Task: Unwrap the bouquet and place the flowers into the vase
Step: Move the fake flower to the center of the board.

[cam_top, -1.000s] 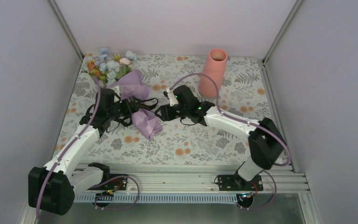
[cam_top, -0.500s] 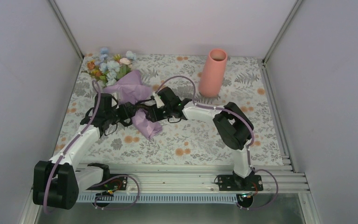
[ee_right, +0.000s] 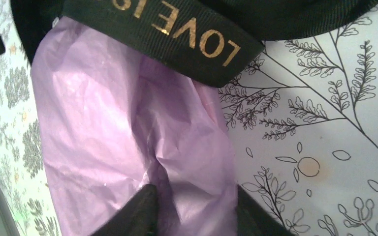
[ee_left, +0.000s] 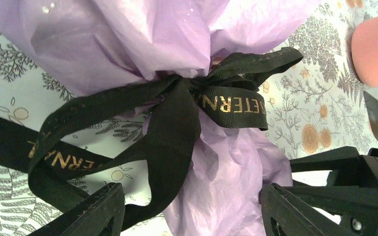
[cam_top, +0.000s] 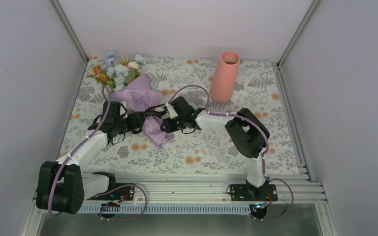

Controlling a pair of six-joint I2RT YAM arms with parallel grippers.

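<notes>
The bouquet (cam_top: 140, 96) lies on the floral cloth at left centre. Its flowers (cam_top: 114, 70) point to the far left corner. A black ribbon (ee_left: 177, 113) with gold lettering is tied round its lilac paper. My left gripper (ee_left: 192, 206) stands open, straddling the paper tail and a ribbon loop just below the knot. From the other side, my right gripper (ee_right: 197, 206) is closing on a creased fold of the paper tail (ee_right: 128, 123), under a ribbon end (ee_right: 177, 24). In the top view both grippers meet at the bouquet's waist (cam_top: 150, 118). The salmon vase (cam_top: 225, 76) stands upright at the far right.
Grey enclosure walls close in on the left, back and right. An aluminium rail (cam_top: 197, 184) with both arm bases runs along the near edge. The right arm's elbow (cam_top: 246, 132) is folded over the right part of the cloth.
The right arm has come down onto the bouquet's tail. Both grippers have narrowed. The left arm has shifted slightly along the bouquet.
</notes>
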